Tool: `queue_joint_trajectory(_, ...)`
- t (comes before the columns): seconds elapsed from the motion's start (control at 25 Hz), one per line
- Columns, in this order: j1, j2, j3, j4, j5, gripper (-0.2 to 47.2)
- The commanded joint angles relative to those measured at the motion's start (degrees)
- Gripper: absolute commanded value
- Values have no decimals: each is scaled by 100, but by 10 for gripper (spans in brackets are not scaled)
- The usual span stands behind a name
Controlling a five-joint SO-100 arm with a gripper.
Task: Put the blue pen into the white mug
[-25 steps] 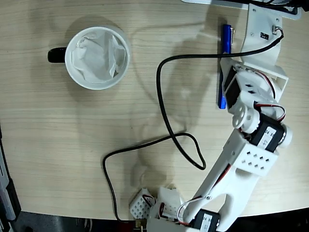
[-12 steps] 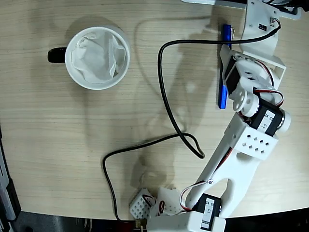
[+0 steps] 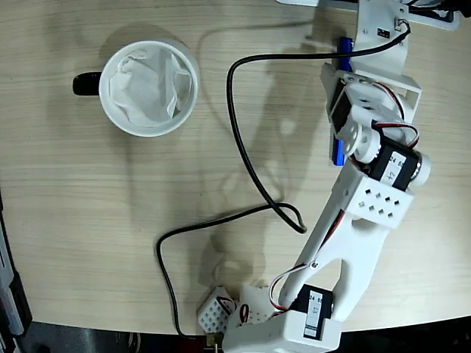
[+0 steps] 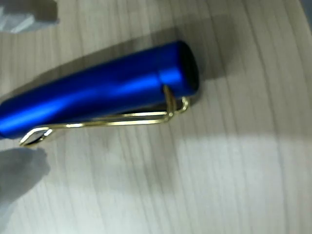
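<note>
The blue pen [image 3: 338, 151] lies on the wooden table at the right, mostly covered by my white arm; only its cap end [image 3: 343, 45] and lower tip show. The wrist view shows the pen [image 4: 97, 92] close up, flat on the wood, its wire clip [image 4: 107, 122] facing down in the picture. My gripper [image 3: 377, 33] hangs over the cap end; blurred white fingers [image 4: 19, 180] appear at the left edge, on both sides of the pen and apart from it. The white mug [image 3: 149, 88] with black handle and crumpled paper inside stands upright far left.
A black cable [image 3: 243, 154] loops across the table between the mug and my arm. A white object [image 3: 331, 3] sits along the top edge behind the gripper. The arm's base [image 3: 280, 331] stands at the near table edge.
My arm has swung up and a little left in the fixed view, carrying the gripper along the pen toward its cap end. Neither the pen nor the mug has moved.
</note>
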Motion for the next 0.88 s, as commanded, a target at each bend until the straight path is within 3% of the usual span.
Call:
queue_joint_trajectory(0.0, -35, 123, -176, 35, -79, 182)
queue_joint_trajectory(0.48, -26, -149, -360, -18, -70, 180)
queue_joint_trajectory(0.84, -9, -264, -360, -79, -62, 128)
